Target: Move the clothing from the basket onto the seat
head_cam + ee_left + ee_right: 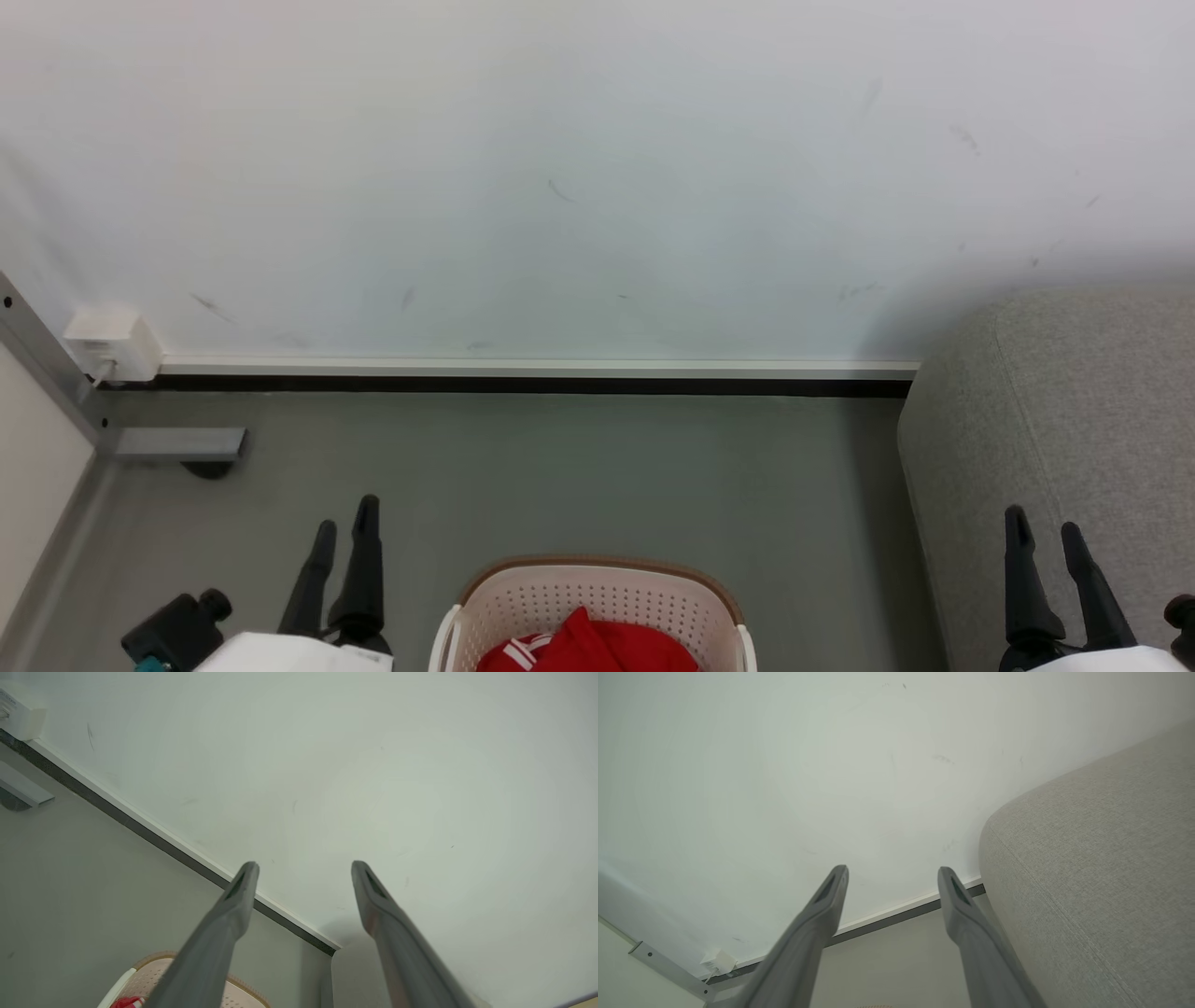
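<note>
In the basket on the floor, the clothing is seen bunched | left gripper and right gripper are held apart, empty | fabric is judged soft, light, limp — best pinched at its raised fold | seat is found at right

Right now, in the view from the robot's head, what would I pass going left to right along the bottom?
First the left gripper → the basket holding the red clothing → the grey seat.
</note>
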